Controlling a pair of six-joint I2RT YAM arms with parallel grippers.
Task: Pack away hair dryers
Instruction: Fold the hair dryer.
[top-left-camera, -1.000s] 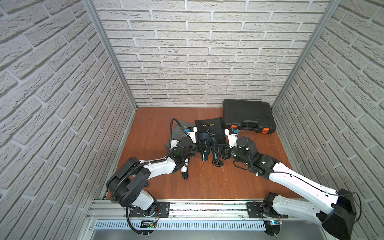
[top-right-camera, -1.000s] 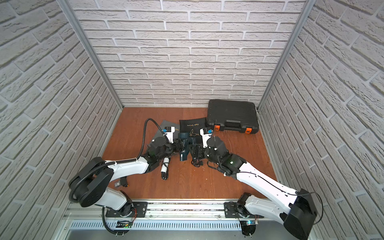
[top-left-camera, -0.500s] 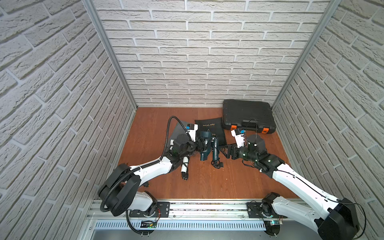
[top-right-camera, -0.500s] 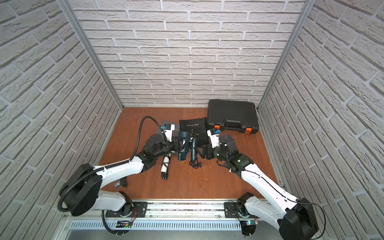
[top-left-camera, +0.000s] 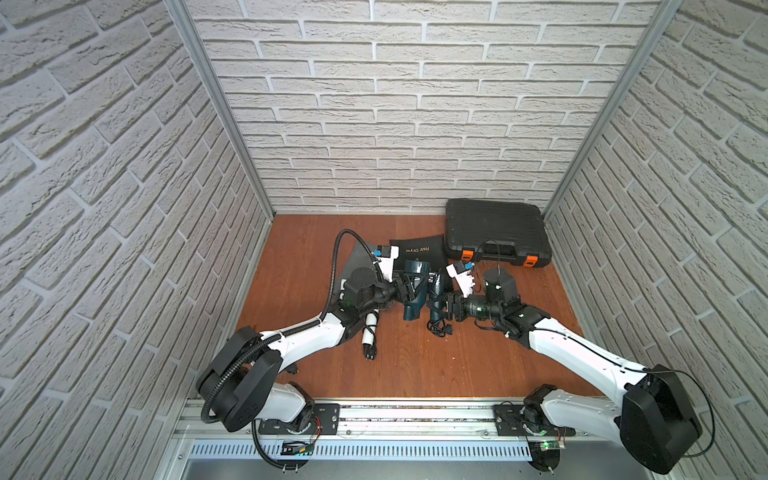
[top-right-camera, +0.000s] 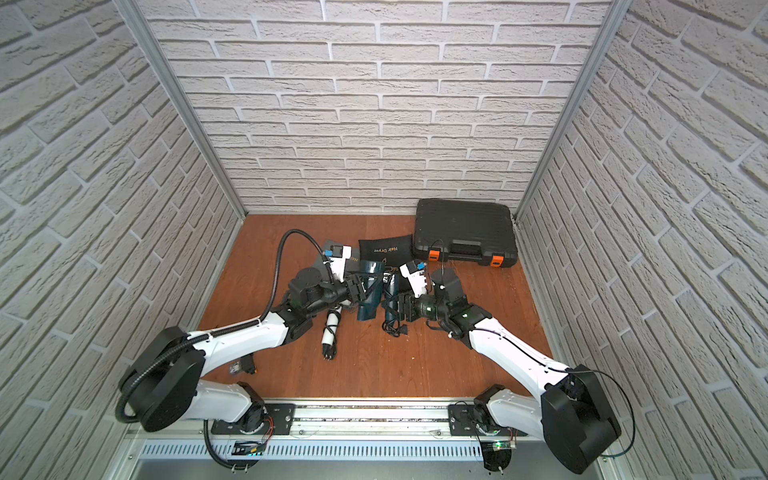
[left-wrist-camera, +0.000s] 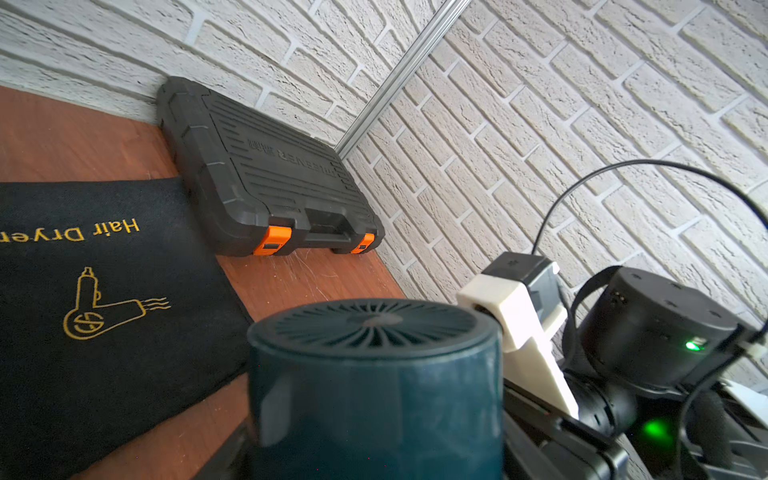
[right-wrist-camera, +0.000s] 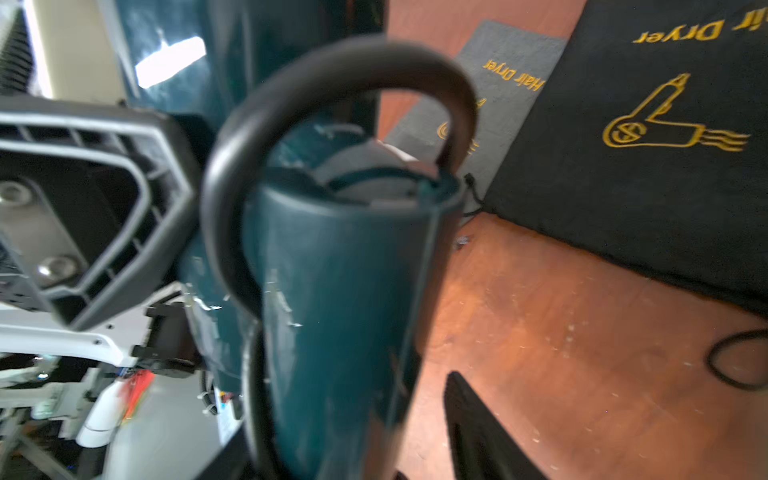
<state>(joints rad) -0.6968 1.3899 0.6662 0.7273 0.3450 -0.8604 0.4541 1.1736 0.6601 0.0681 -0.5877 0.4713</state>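
The dark teal hair dryer (top-left-camera: 415, 286) (top-right-camera: 370, 291) is between both arms at the middle of the floor. My left gripper (top-left-camera: 409, 289) (left-wrist-camera: 374, 436) is shut on its barrel (left-wrist-camera: 374, 374), grille end up. My right gripper (top-left-camera: 442, 305) (right-wrist-camera: 353, 415) stands around its handle (right-wrist-camera: 340, 291). A gap shows between the handle and one finger (right-wrist-camera: 478, 415), so the jaws are still open. A black cord loop (right-wrist-camera: 332, 70) arches over the handle end. The white hair dryer (top-left-camera: 370, 328) (top-right-camera: 331, 328) lies partly under my left arm, with its plug pointing to the front.
A black "Hair Dryer" bag (top-left-camera: 419, 249) (left-wrist-camera: 104, 291) (right-wrist-camera: 665, 145) lies flat behind the dryers, with a grey one (top-left-camera: 357, 262) (right-wrist-camera: 511, 91) to its left. A black hard case with orange latches (top-left-camera: 494, 232) (top-right-camera: 463, 232) (left-wrist-camera: 270, 178) sits shut in the back right corner. Brick walls enclose three sides.
My right gripper has moved down a little at the teal dryer's handle and its jaws have narrowed. The left gripper has kept its hold on the barrel.
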